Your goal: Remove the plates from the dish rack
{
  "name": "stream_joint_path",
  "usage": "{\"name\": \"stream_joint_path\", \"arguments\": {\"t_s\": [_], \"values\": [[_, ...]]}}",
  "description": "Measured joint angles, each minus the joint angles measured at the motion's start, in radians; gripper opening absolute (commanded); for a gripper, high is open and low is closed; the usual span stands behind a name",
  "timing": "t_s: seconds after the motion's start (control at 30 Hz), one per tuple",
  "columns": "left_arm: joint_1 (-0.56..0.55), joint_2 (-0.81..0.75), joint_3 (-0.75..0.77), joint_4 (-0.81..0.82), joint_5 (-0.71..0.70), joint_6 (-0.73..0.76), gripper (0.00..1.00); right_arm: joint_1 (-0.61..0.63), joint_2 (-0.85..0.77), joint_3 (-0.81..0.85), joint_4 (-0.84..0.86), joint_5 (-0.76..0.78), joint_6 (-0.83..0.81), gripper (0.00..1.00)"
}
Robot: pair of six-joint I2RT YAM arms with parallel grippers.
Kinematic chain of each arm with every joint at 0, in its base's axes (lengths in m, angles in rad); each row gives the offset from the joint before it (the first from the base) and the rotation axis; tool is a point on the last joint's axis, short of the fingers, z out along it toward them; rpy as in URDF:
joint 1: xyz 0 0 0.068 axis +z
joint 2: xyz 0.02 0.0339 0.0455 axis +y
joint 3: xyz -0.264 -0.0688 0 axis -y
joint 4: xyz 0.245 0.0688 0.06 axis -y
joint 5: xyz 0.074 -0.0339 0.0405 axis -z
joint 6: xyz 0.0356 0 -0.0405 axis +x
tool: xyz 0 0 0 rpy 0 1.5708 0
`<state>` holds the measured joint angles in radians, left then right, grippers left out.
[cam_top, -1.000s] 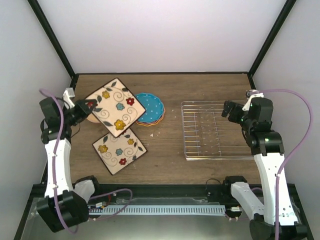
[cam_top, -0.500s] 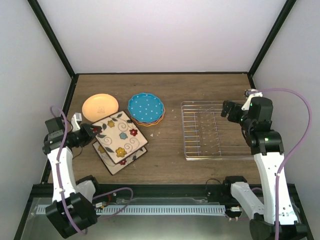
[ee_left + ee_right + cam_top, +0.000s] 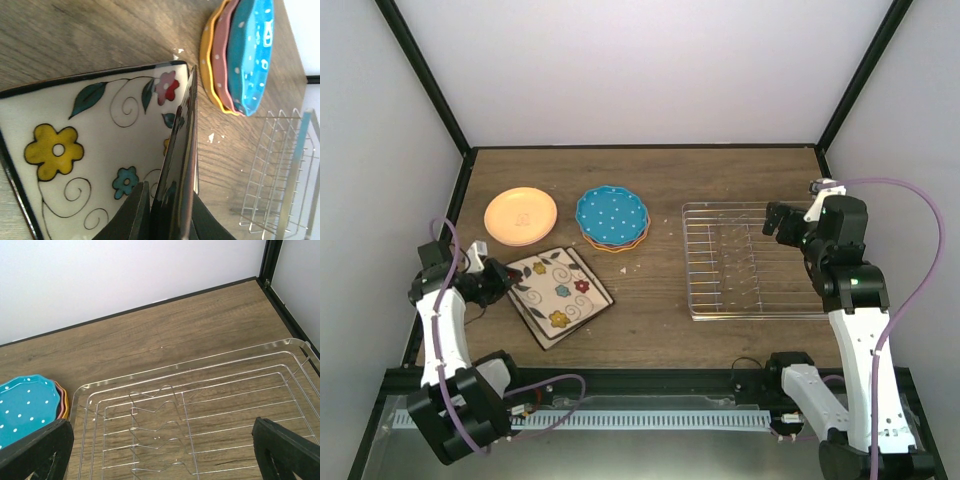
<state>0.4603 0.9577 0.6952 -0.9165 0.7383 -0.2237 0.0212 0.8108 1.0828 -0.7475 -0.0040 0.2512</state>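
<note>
Holding a flower plate by its edge

The left gripper [image 3: 500, 283] is low on the left side of the table [image 3: 660, 180]. Its fingers [image 3: 136, 212] are squeezed tight on the edge of the top square plate [image 3: 560, 293]. That plate is cream with a black rim, swirls and little flowers. In the left wrist view it shows edge-on, dark and shiny [image 3: 177, 165], and it leans up a bit on the gripper's side. Right under it lies the bottom square plate [image 3: 75, 150], flat on the wood, with a yellow flower, a blue flower and a red one. From above, the two square plates sit almost one on the other.

Behind them, near the left wall, a light orange plate [image 3: 521, 216] lies flat all by itself. Next to it is a pile of small round plates. The teal dotted plate [image 3: 612, 214] is on top. A pink plate [image 3: 225, 60] and a yellow-orange plate [image 3: 207, 55] peek out under it.

The dish rack [image 3: 755, 262] stands on the right side of the table, well apart from the square plates. It is silver wire. The pile of round plates is just beside its left end.

The right gripper [image 3: 778, 220] hangs over the far part of the rack. Its two black fingers [image 3: 35, 450] are spread wide apart and hold nothing.
</note>
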Motion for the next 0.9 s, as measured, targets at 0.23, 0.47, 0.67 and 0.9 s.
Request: {"name": "stream_joint_path", "arguments": {"t_s": [0.23,0.47,0.67,0.9], "values": [[0.002,0.037,-0.011,0.001,-0.023,-0.004,0.13,0.0,-0.001,-0.005,0.0,0.0,-0.001,1.0],[0.003,0.065,-0.021,-0.006,-0.041,-0.016,0.21,0.0,-0.001,-0.006,0.0,0.0,0.0,1.0],[0.003,0.089,-0.023,-0.006,-0.051,-0.019,0.21,0.0,-0.006,-0.007,0.0,0.0,0.0,1.0],[0.006,0.158,-0.022,-0.005,-0.068,-0.016,0.34,0.0,-0.007,-0.024,0.005,0.0,0.0,1.0]]}}
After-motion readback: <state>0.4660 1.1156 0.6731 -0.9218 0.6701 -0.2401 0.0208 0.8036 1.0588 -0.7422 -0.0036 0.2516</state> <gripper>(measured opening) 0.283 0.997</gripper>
